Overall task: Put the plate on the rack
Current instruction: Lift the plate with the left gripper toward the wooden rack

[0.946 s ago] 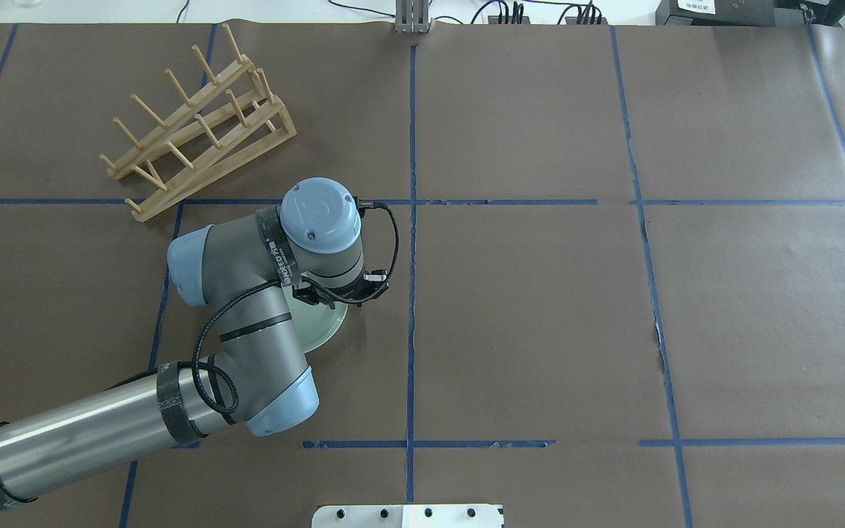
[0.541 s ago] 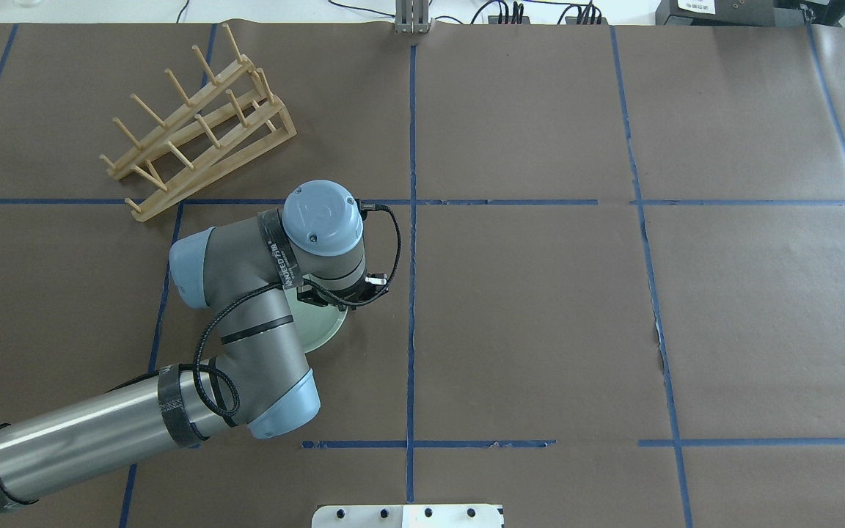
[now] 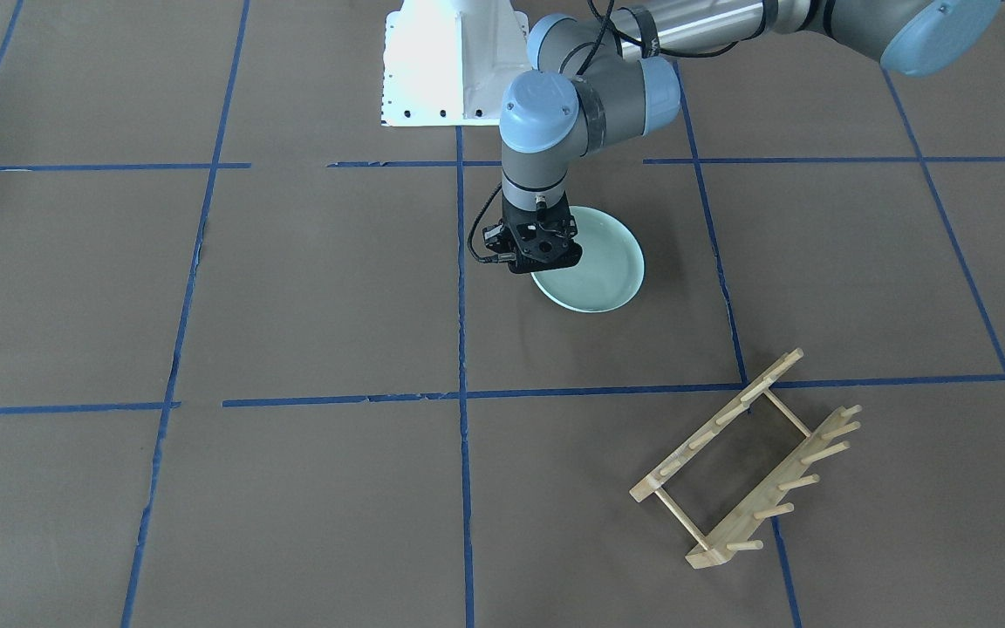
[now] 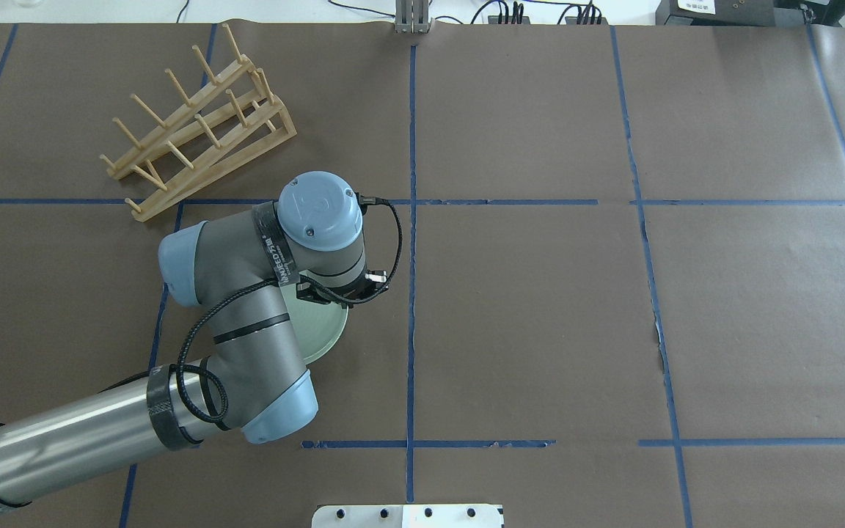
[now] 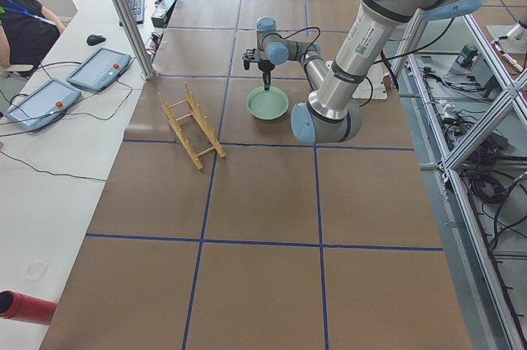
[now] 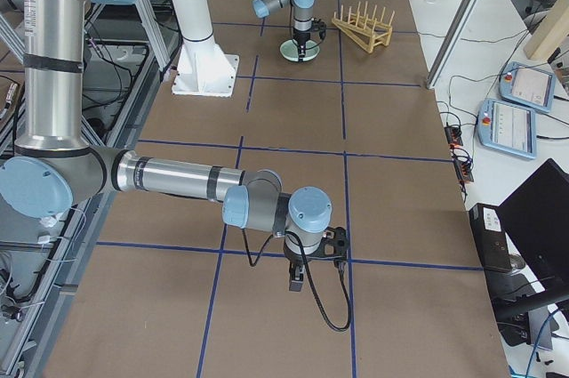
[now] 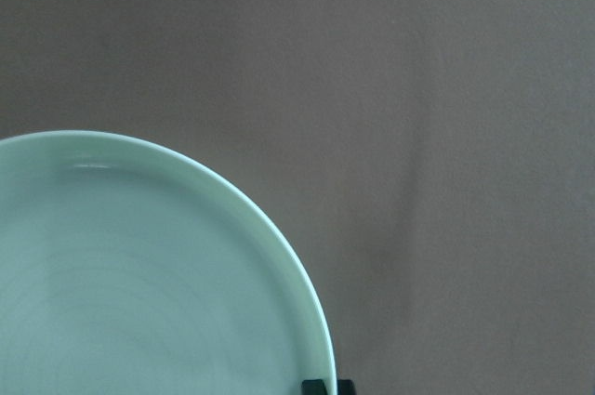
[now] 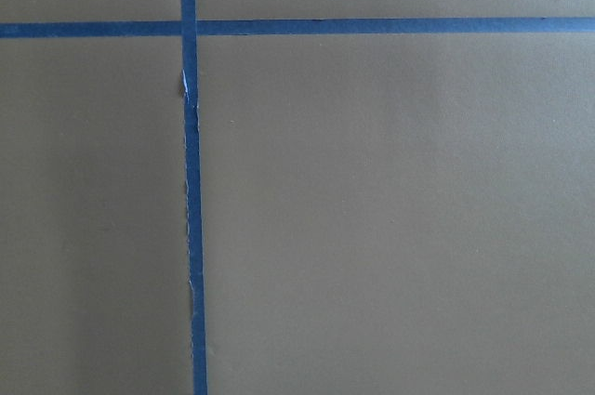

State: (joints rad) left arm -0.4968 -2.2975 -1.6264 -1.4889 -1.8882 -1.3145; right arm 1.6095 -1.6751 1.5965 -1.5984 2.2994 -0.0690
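Observation:
The pale mint-green plate lies left of the table's middle, rim up, also seen in the overhead view and the left wrist view. My left gripper points straight down at the plate's edge. Its black fingertips sit close together on either side of the rim, shut on it. The light-wood rack stands empty at the far left, apart from the plate. My right gripper hangs over bare table near the other end, and I cannot tell whether it is open or shut.
The robot's white base plate stands at the near table edge. Brown paper with blue tape lines covers the table. Tablets and an operator are on the side bench beyond the rack.
The left arm's elbow has swung a little to the left. The wrist has shifted slightly, and a bit more of the plate shows under it. The rack has not moved.

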